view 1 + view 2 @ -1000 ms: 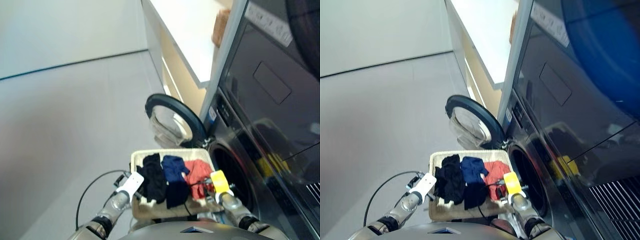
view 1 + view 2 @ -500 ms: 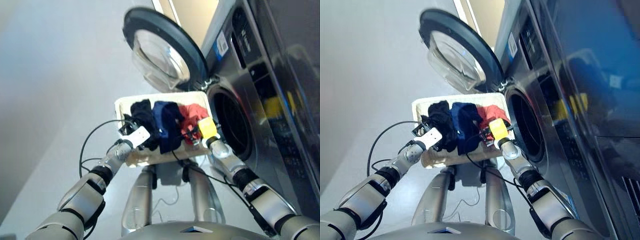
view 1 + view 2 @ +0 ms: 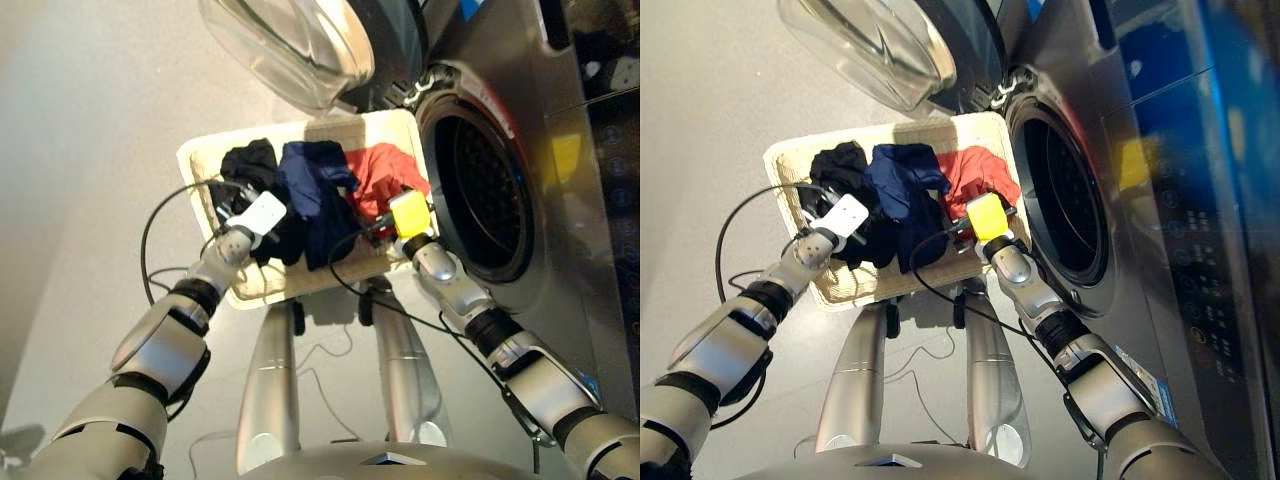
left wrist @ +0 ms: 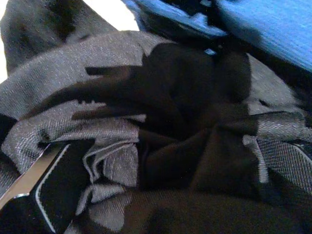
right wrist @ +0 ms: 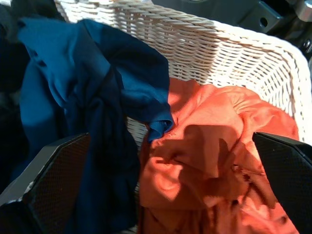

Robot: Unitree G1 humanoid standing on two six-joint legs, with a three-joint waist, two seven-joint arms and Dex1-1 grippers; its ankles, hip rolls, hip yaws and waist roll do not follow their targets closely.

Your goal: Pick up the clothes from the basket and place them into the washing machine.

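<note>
You get bright, even head views; glare streaks the dark grey metallic washing machine [image 3: 560, 150]. Left wrist view is dim, soft-focused on shadowed black cloth [image 4: 185, 122].

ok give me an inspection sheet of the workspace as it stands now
surface: pale grey floor.
job's things: cream-white woven tray basket holds black garment, navy blue garment, coral-red garment; dark grey washing machine, glass porthole door open.
clutter: nothing seen.
grippers: left gripper in black cloth; right gripper, jaws open over coral-red garment.
cables: black cable loops off the left wrist.
surroundings: nothing seen.
</note>
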